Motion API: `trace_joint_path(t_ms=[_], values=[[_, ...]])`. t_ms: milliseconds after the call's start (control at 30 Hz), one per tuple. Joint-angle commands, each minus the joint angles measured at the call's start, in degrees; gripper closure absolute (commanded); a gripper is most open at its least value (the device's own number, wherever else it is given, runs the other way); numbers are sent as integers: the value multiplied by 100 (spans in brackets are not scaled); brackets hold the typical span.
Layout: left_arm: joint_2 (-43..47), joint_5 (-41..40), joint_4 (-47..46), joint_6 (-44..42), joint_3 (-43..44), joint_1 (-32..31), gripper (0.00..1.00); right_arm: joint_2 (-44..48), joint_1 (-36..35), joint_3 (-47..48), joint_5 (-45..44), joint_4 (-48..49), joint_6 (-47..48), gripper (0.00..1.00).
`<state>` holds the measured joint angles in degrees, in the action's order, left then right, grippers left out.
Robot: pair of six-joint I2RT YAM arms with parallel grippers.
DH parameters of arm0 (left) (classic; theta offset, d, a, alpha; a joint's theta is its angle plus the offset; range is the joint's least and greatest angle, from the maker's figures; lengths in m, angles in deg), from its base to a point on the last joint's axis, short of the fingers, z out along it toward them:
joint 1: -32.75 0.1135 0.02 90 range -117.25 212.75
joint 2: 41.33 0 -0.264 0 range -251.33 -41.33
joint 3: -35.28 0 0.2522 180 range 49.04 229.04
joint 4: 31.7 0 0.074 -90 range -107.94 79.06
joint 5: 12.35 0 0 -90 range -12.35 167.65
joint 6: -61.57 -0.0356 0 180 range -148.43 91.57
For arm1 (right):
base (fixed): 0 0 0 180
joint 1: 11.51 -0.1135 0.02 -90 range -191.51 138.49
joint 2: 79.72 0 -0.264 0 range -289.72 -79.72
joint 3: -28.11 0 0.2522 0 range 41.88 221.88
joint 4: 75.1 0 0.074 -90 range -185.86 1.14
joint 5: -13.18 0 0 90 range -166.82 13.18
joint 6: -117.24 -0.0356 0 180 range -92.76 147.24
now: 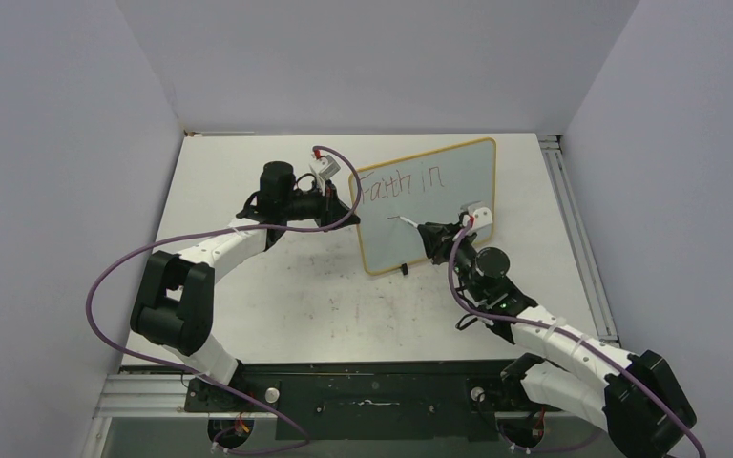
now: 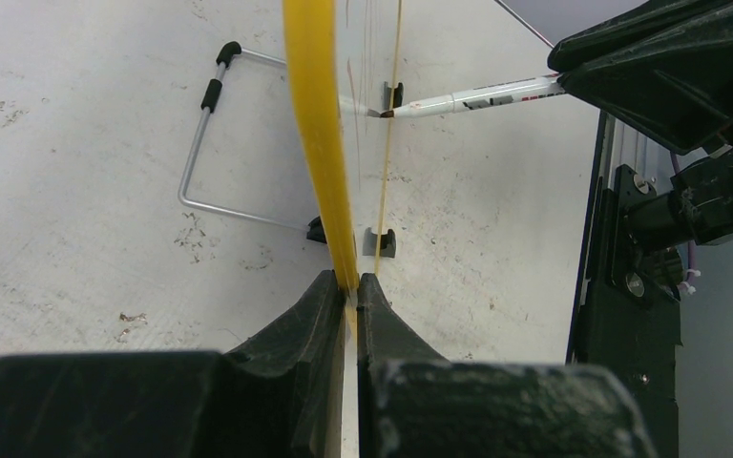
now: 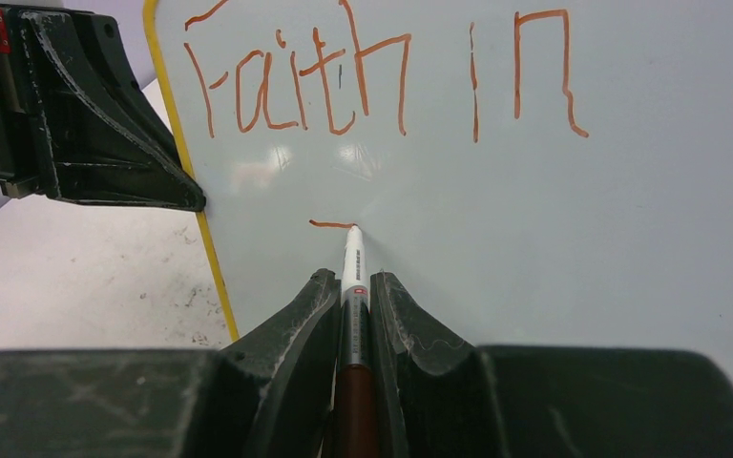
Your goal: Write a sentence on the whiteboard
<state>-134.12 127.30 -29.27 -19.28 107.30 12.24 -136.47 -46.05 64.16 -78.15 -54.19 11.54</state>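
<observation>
The whiteboard (image 1: 449, 205) stands upright at the table's middle, yellow-framed. My left gripper (image 1: 348, 205) is shut on its left edge; in the left wrist view the yellow frame (image 2: 320, 143) runs up from between my fingers (image 2: 355, 286). The sentence (image 3: 372, 81) reads "Faith in" in reddish-brown on the top line, also in the top view (image 1: 403, 181). My right gripper (image 1: 431, 234) is shut on a marker (image 3: 353, 277), whose tip touches the board at the end of a short horizontal stroke (image 3: 332, 224) below the first line. The marker also shows in the left wrist view (image 2: 477, 97).
The board's wire stand (image 2: 212, 143) and black feet (image 2: 379, 240) rest on the scuffed white table (image 1: 277, 286). A metal rail (image 1: 577, 239) runs along the table's right side. Purple cables (image 1: 115, 277) loop from both arms. Walls enclose the table.
</observation>
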Motion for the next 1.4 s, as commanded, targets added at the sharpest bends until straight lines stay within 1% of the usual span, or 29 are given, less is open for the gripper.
trace_joint_path(t_ms=[0,100,233,667,933,1367], values=[[24,171,17,-36,243,3,100,177,13,21,37,101,74,95],[24,176,17,-36,239,-2,100,274,18,44,297,189,45,95],[26,169,17,-36,240,-5,100,297,18,90,415,389,-9,95],[25,176,17,-36,244,-5,100,-254,18,173,299,1004,69,95],[24,183,17,-36,248,-5,100,-271,15,-39,262,768,25,95],[16,186,17,-27,252,-5,100,55,-10,-587,191,308,-219,95]])
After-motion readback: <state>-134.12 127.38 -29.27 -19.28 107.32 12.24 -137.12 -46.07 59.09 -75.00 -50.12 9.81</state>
